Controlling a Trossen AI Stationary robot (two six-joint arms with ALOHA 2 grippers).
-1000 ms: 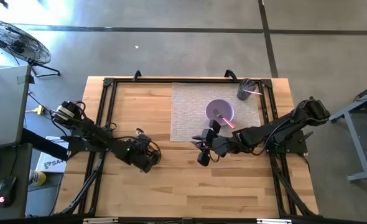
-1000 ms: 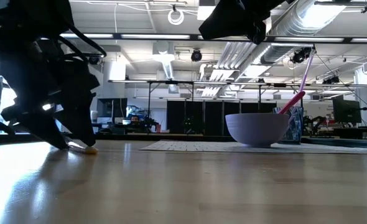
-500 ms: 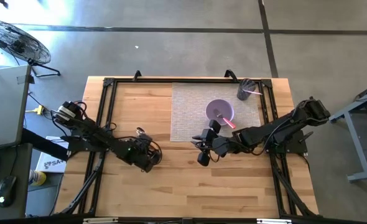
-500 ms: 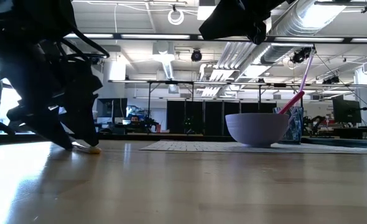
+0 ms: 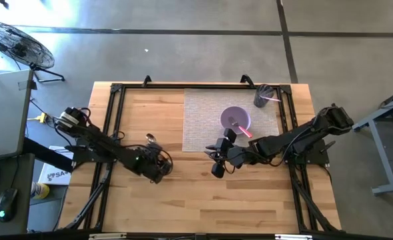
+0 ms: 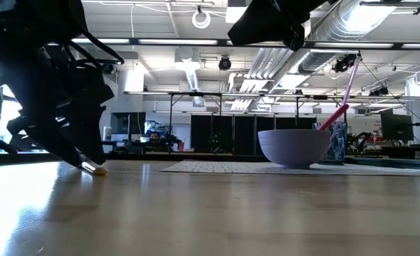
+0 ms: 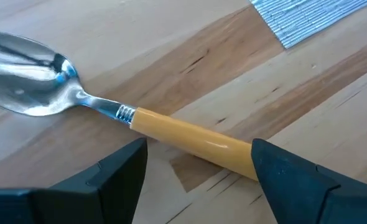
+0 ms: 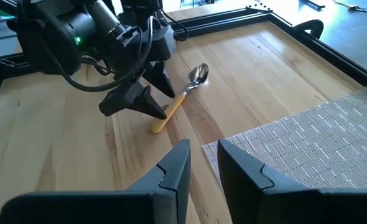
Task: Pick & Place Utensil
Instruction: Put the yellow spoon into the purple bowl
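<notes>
A spoon with a yellow handle (image 7: 190, 140) and a metal bowl (image 5: 150, 139) lies flat on the wooden table, left of the grey placemat (image 5: 200, 123). My left gripper (image 7: 196, 171) is open and low over it, one finger on each side of the handle near its free end (image 8: 158, 124). My right gripper (image 5: 216, 167) is open and hovers above the table at the placemat's near edge, pointing toward the spoon (image 8: 183, 93). A purple bowl (image 5: 235, 120) stands on the placemat, and a pink utensil (image 6: 342, 96) leans in it. My left gripper's fingers (image 7: 118, 174) come slanting down from the table's near left and lie across the spoon's yellow handle (image 7: 233, 152). One finger hides the handle's free end. I cannot tell whether either finger touches it. The spoon rests flat on the table.
A dark cup (image 5: 263, 97) holding utensils stands at the placemat's far right corner. A black frame (image 5: 116, 90) runs along the table's sides and far edge. Bare wood lies between the two grippers and along the near edge (image 5: 196, 207).
My left gripper has shifted slightly toward the table's left over the spoon's handle, and more of the spoon's bowl shows from above. The spoon stays on the table. The right arm has kept still.
</notes>
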